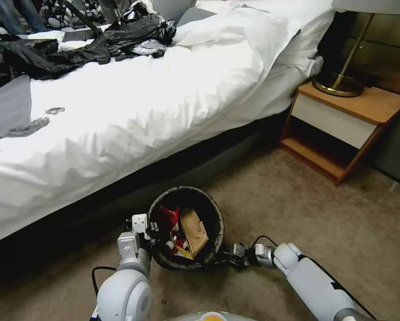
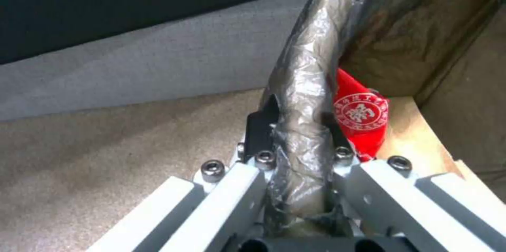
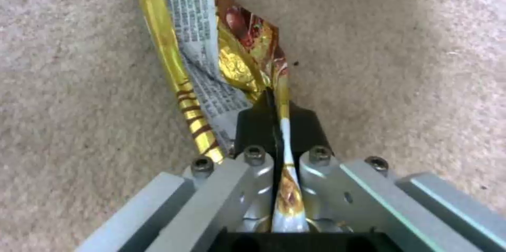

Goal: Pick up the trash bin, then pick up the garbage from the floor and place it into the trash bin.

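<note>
The left tool (image 2: 295, 125) clamps the bin's (image 1: 164, 258) lined rim, steadying it; the right tool (image 3: 273, 113) pinches a gold wrapper (image 3: 232, 54) beside it, ready to drop in.

Bag-lined trash bin (image 1: 185, 228) upright, holding litter; gold wrapper (image 3: 232, 58) hangs crumpled.

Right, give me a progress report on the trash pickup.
Done: the left gripper has its fingers clamped on the rim of the trash bin, which already holds a red cup and tan paper. In hand: the right gripper pinches a gold snack wrapper over the carpet, beside the bin. Left: drop that wrapper in. No other litter is visible on the floor.
</note>
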Robot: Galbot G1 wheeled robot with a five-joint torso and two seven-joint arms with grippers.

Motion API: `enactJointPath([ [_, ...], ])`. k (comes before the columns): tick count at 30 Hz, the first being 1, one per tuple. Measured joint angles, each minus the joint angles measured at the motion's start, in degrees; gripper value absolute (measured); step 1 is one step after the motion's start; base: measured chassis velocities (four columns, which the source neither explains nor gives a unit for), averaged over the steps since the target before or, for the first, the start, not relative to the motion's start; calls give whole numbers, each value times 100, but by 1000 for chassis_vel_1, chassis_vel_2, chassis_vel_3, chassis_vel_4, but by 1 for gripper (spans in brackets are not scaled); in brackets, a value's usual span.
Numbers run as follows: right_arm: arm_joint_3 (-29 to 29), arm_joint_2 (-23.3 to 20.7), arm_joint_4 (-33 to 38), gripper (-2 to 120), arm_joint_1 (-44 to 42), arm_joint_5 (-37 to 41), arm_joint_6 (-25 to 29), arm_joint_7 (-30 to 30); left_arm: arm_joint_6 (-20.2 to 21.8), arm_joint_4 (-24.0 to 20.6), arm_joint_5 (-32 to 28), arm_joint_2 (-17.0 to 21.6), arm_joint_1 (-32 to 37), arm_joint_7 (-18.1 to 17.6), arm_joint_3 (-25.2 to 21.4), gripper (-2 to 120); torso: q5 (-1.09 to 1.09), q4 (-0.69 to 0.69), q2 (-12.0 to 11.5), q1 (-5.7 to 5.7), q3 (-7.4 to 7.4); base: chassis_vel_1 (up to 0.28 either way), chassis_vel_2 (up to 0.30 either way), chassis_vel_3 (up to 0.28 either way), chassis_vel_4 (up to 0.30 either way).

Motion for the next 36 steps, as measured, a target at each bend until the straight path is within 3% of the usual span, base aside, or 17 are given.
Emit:
enactJointPath([
  [11, 65, -36, 81, 0, -41, 121, 50, 137, 1, 1, -11, 3, -11, 0, -1, 0, 0, 0, 0, 0, 0, 0, 0, 0, 0],
  [15, 239, -60, 438, 0, -215, 741, 51, 345, 2, 2, -19, 20, -10, 0, -3, 0, 1, 0, 0, 0, 0, 0, 0, 0, 0],
  [25, 833, -386, 2383, 0, -835, 2356, 1, 1238, 5, 20, -88, 111, -52, -1, -5, 0, 1, -1, 0, 0, 0, 0, 0, 0, 0],
  [30, 1142, -632, 3866, 0, -1091, 3262, -42, 1802, 9, 14, -91, 135, -29, -3, 6, 0, 0, 0, 0, 0, 0, 0, 0, 0, 0],
  [34, 1255, -703, 4476, 0, -1125, 3472, -127, 1942, 12, 13, -91, 143, -25, -3, 7, 0, 0, 0, 0, 0, 0, 0, 0, 0, 0],
  [36, 1288, -800, 5168, 0, -1154, 3644, -252, 2053, 14, 12, -88, 144, -23, -4, 14, 0, -1, 1, 0, 0, 0, 0, 0, 0, 0],
])
